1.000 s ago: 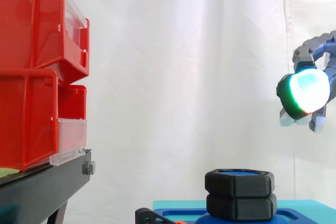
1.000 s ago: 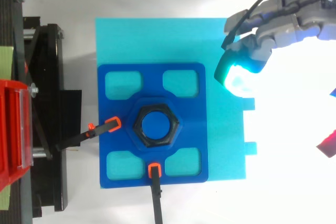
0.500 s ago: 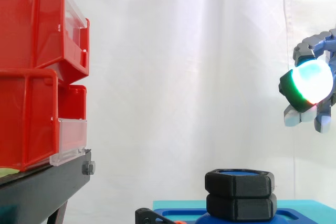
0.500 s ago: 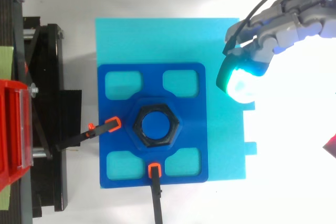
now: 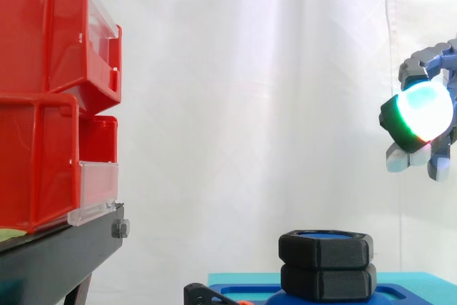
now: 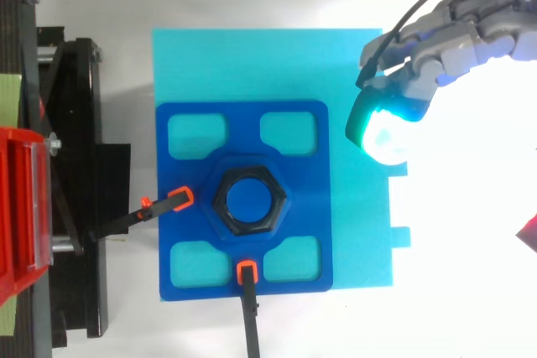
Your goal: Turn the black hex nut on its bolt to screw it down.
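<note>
Steel-like stiffness was what the black hex nut (image 5: 325, 250) suggested: a thick, hard-edged ring, probably light plastic but rigid enough to take a firm squeeze without giving. It sat high on the blue bolt (image 6: 250, 199), whose flat top showed through its bore, with a second black hex piece (image 5: 327, 281) directly beneath it. The bolt rose from the middle of a blue plate (image 6: 302, 199) on a cyan base (image 6: 361, 232), and two orange-tipped clamps (image 6: 180, 199) pinned the plate, so the fixture was unlikely to turn along with the nut.

The robot hand (image 6: 440, 46) hung well apart from the nut, up and off to one side over the base's far corner, its fingers loosely bent and gripping nothing; one fingertip (image 6: 382, 127) glowed cyan-white.

Smooth flats looked somewhat slippery, so the best hold was judged to be across two opposite flats of the upper nut, pads flat on the faces and not on the corners, and above the seam with the lower piece
</note>
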